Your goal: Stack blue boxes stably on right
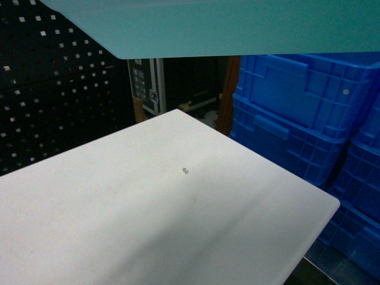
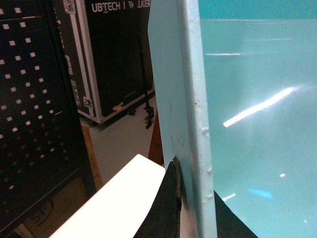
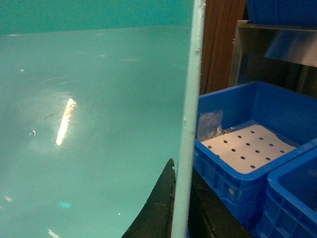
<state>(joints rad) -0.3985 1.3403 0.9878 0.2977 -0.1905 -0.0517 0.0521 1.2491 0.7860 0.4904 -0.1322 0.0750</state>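
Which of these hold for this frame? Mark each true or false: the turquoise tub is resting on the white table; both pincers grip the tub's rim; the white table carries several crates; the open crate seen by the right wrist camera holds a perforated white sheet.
1. The turquoise tub rests on the white table. False: it is held up above it.
2. Both the left pincer and right pincer clamp the tub's rim. True.
3. The white table carries several crates. False: the blue crates stand beside it, to the right.
4. An open crate holds a perforated white sheet. True.
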